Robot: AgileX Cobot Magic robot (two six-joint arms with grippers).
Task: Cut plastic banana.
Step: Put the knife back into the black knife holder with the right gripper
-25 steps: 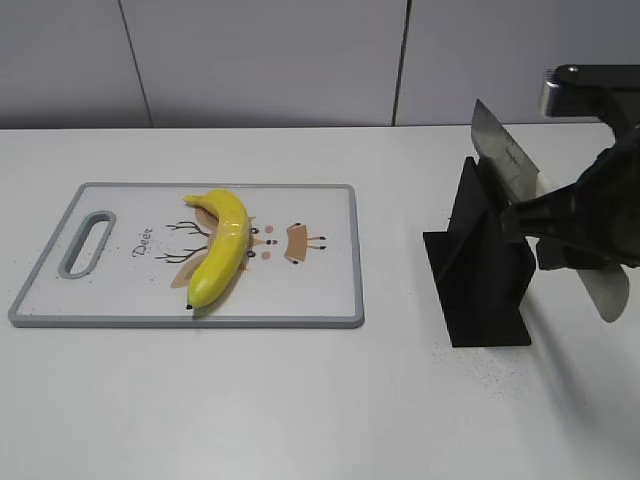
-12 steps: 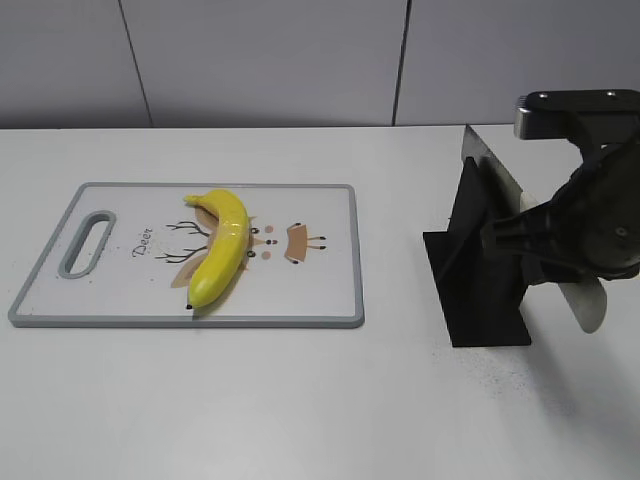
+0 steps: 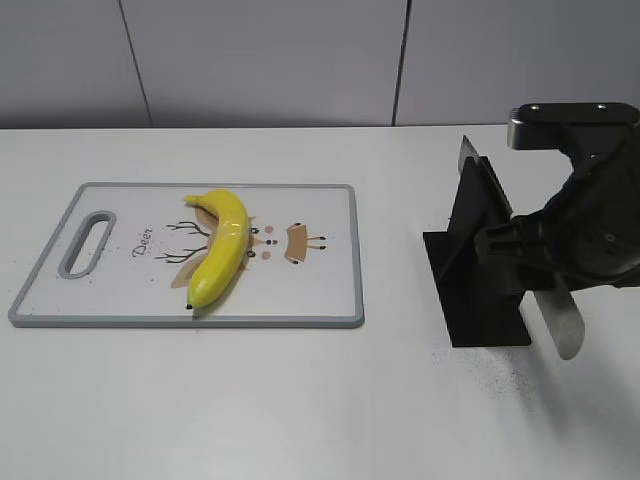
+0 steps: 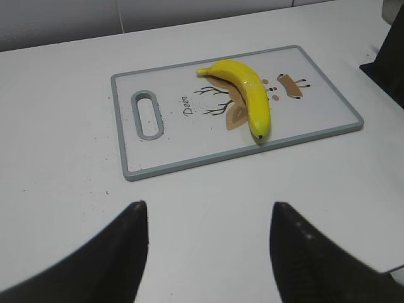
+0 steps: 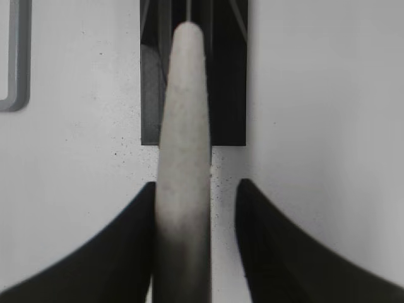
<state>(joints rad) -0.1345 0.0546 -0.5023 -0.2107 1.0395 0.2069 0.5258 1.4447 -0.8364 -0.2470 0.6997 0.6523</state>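
A yellow plastic banana (image 3: 222, 245) lies on a white cutting board (image 3: 330, 290) with a deer drawing, at the left of the table; both also show in the left wrist view, the banana (image 4: 246, 95) on the board (image 4: 170, 151). My right gripper (image 3: 542, 265) is opening around a knife with a steel blade (image 3: 480, 175) and a pale handle (image 3: 558, 325), tilted at the black knife stand (image 3: 485, 300). In the right wrist view the handle (image 5: 184, 126) runs between the jaws (image 5: 196, 189), pressed to the left finger. My left gripper (image 4: 205, 211) is open and empty, above bare table in front of the board.
The black knife stand (image 5: 227, 76) stands at the right, well apart from the board; its edge shows in the left wrist view (image 4: 391, 69). A grey wall runs behind the table. The left arm is outside the exterior view.
The right gripper has moved left and down with the knife. The blade tip has dropped lower against the stand and the handle end has swung down and left. Banana and board have not moved.
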